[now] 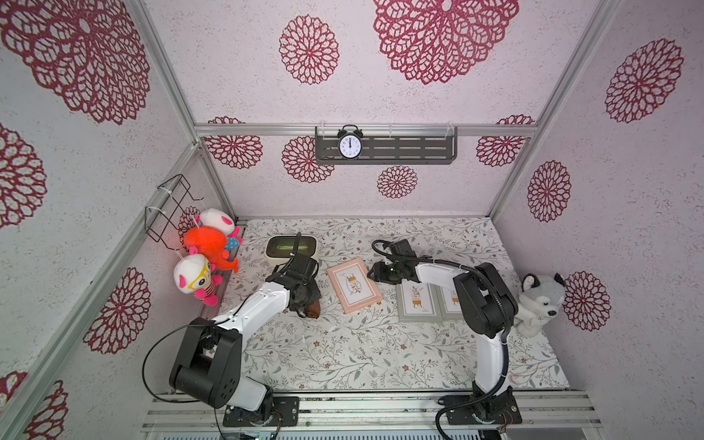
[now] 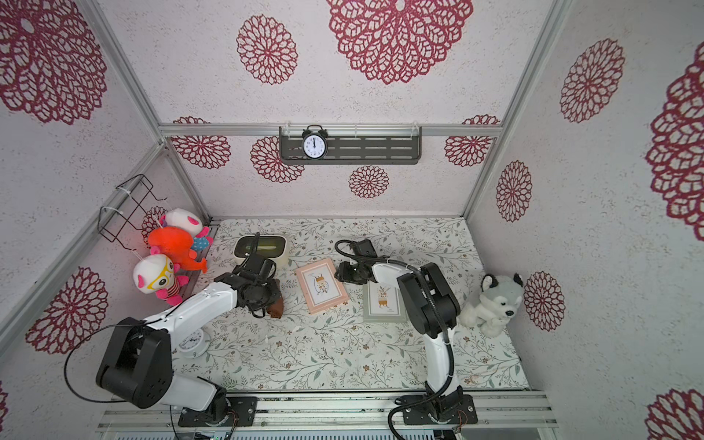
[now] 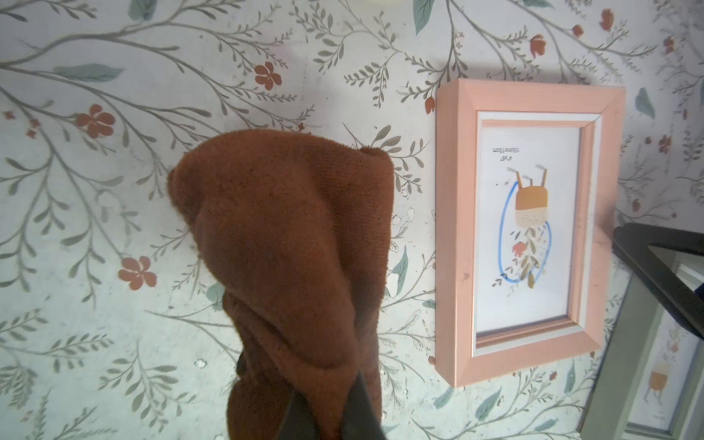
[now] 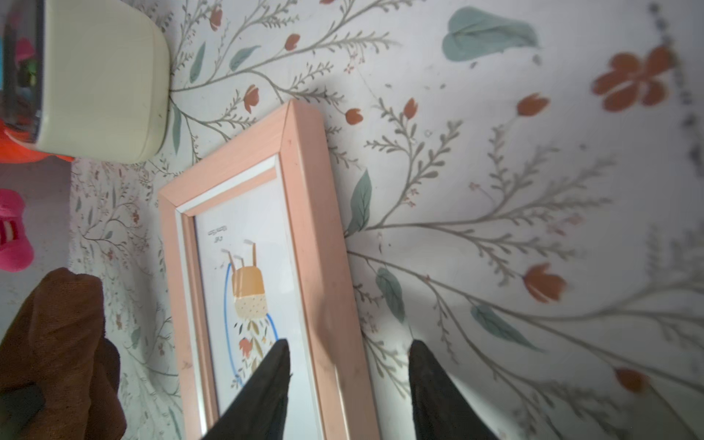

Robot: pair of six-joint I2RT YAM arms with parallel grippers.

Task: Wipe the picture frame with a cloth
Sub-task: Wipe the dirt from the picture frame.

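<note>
Left claw [image 3: 327, 407] is clamped on the brown cloth [image 3: 282, 236], which hangs bunched over the table [image 1: 343, 354] just beside the pink picture frame [image 1: 354, 285] and apart from it; the frame lies flat between the arms. Right claw [image 4: 348, 343] stands apart, straddling the frame's rail on its own side; contact cannot be told. Suggested: steady that rail first, then bring the cloth sideways over the glass, lower until it flattens, and stroke lengthwise with light pressure so the frame does not skid.
</note>
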